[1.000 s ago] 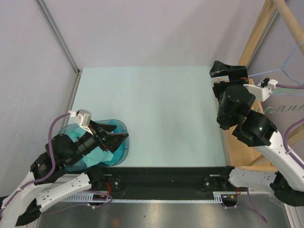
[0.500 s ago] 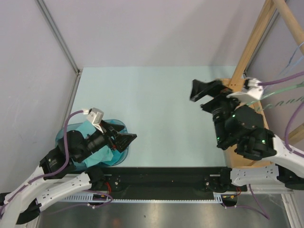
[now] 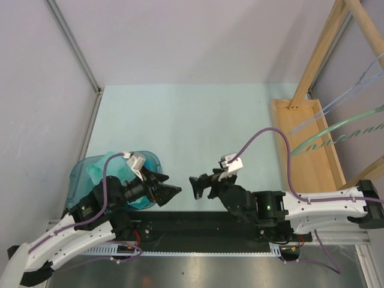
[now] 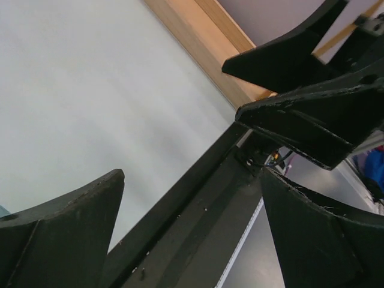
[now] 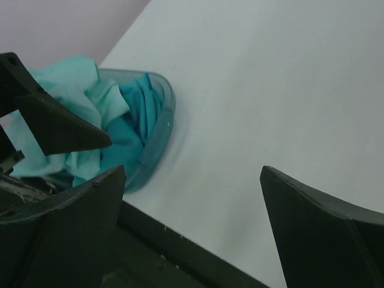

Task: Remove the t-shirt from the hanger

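Looks like the job's basically wrapped here. The t-shirt (image 5: 72,81) is a bunched teal heap in the blue tub (image 3: 77,175) at the near left corner of the counter (image 3: 198,126). The green hanger (image 3: 336,133) over by the wooden rack (image 3: 321,51) on the right looks bare, well apart from the cloth. The left gripper (image 3: 171,183) hangs just beside the tub, fingers spread wide with nothing between them. The right gripper (image 3: 193,187) faces it over the near edge, also wide and empty. I'd call this the let-go and back-off step. The next move shouldn't need much: keep the fingers clear of the fabric so nothing snags, and tuck the arms home without bumping, since the tips are pretty near each other
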`<state>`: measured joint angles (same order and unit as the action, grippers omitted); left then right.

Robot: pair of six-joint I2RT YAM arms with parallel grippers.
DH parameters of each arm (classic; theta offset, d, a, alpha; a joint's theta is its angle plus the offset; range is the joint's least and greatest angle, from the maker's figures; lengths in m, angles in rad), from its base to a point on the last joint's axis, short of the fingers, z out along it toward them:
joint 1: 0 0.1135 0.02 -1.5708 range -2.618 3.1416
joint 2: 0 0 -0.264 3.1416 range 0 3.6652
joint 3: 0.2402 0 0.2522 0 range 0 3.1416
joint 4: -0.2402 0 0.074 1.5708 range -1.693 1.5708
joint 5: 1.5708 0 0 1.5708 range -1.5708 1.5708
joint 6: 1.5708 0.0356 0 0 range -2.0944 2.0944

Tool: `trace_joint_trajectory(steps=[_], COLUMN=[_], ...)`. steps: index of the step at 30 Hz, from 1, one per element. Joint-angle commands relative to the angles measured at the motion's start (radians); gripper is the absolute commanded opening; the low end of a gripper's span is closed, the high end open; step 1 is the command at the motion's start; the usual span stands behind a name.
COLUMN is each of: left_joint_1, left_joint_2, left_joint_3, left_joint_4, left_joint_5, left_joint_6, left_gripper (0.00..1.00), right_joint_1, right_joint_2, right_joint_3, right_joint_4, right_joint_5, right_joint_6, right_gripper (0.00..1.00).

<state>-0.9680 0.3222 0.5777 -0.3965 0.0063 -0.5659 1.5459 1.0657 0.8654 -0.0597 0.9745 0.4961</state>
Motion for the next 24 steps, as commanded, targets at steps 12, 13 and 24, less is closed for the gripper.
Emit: trace_joint_trajectory(steps=[12, 13, 24], left_joint_1=[-0.001, -0.001, -0.001], left_joint_2=[-0.4, -0.426, -0.454], left_joint_3=[-0.464, -0.475, -0.544], left_joint_4=[0.196, 0.188, 0.212], left_joint_5=[0.216, 0.228, 0.279], left_joint_6=[-0.229, -0.235, -0.247], left_gripper=[1.0, 1.0, 1.0], right_joint_1=[0.279, 0.304, 0.629], right_joint_2=[-0.519, -0.589, -0.788], right_joint_3=[-0.647, -0.676, -0.822], right_joint_4=[-0.024, -0.072, -0.259], right_joint_5=[0.217, 0.242, 0.601], right_joint_6=[0.643, 0.685, 1.002], right_gripper=[1.0, 1.0, 1.0])
